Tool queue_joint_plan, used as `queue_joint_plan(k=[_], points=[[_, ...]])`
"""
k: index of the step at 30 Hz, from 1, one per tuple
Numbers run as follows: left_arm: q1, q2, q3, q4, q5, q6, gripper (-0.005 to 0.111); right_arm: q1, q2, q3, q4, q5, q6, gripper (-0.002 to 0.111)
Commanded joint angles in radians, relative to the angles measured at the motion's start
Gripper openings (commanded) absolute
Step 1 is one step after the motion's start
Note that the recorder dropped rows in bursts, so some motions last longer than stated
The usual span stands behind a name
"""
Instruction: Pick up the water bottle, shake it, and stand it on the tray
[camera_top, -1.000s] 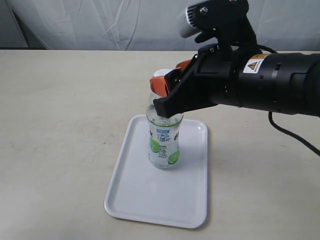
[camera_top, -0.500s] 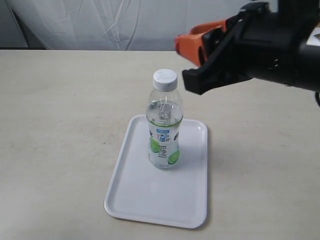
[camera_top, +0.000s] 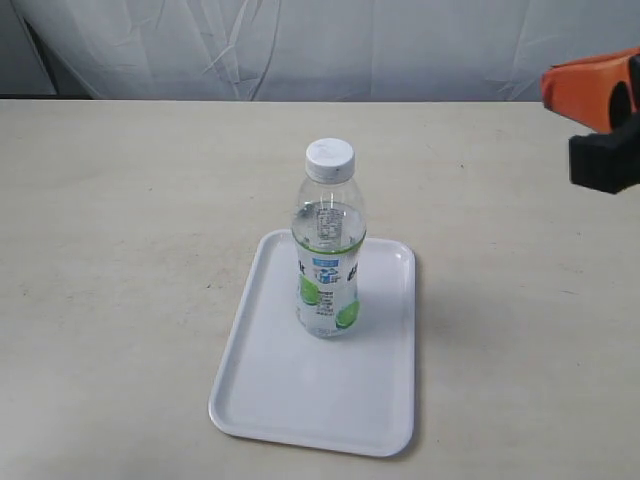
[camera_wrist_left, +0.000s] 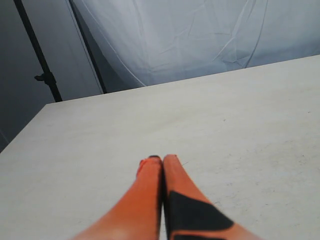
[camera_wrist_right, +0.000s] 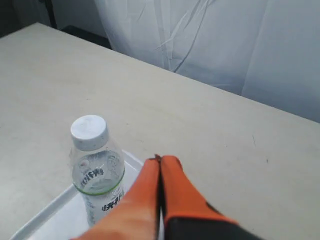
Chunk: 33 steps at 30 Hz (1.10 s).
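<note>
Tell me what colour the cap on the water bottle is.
White. The cap of the water bottle shows best in the right wrist view.

Clear glossy plastic: water bottle (camera_top: 328, 232). Smooth white plastic: cap (camera_top: 330, 158). Printed label (camera_top: 322, 275), possibly film. Smooth white plastic, slight sheen: tray (camera_top: 290, 400). Matt, faintly speckled: table (camera_top: 120, 230). Creased white cloth: backdrop (camera_top: 200, 45). Matt orange plastic: right gripper (camera_wrist_right: 159, 159).

The water bottle (camera_top: 328, 250) has a label (camera_top: 327, 285) with blue marks and fine print, all too small to read
</note>
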Motion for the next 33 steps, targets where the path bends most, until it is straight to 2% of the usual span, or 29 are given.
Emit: queue_joint_plan(k=[1,9,16,27,30,33], points=[[0.0,-0.005,0.004,-0.003,-0.004,-0.004,0.0,-0.009,-0.083,0.002,0.003,0.068,0.103,0.0],[0.0,-0.005,0.004,-0.003,-0.004,-0.004,0.0,-0.009,-0.127,0.002,0.031,0.081,0.103,0.0],[0.0,-0.005,0.004,-0.003,-0.004,-0.004,0.0,-0.025,-0.164,0.031,-0.062,0.074,0.107,0.0],[0.0,-0.005,0.004,-0.003,-0.004,-0.004,0.0,-0.461,-0.57,0.341,-0.061,0.008,0.109,0.0],[0.0,-0.005,0.004,-0.003,-0.004,-0.004,0.0,-0.518,-0.636,0.397,-0.061,0.008,0.111,0.0],[0.0,-0.005,0.004,-0.003,-0.004,-0.004,0.0,-0.528,-0.665,0.441,-0.061,0.008,0.111,0.0]])
